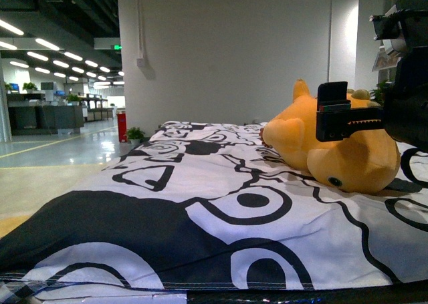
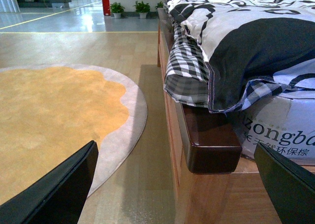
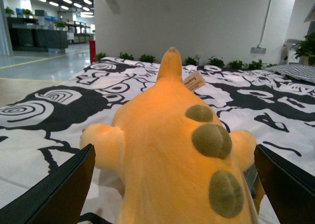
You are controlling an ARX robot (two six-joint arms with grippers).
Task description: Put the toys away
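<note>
On the black-and-white duvet point(image 1: 200, 184), toward its right side, lies the orange plush animal point(image 1: 354, 160), its back with olive spots facing the right gripper point(image 1: 332, 111). That gripper's fingers point(image 3: 74, 184) are spread wide on either side of the toy's body without pinching it. Off the bed's edge, the left gripper point(image 2: 174, 147) hangs parted and empty above the wooden bed frame point(image 2: 206, 140) and the yellow rug point(image 2: 49, 111).

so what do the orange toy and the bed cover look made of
Orange toy: soft plush fabric, matte and fuzzy, with a sewn tag and felt-like olive spots. Bed cover: thin woven cloth, probably cotton, matte; it creases and drapes.
</note>
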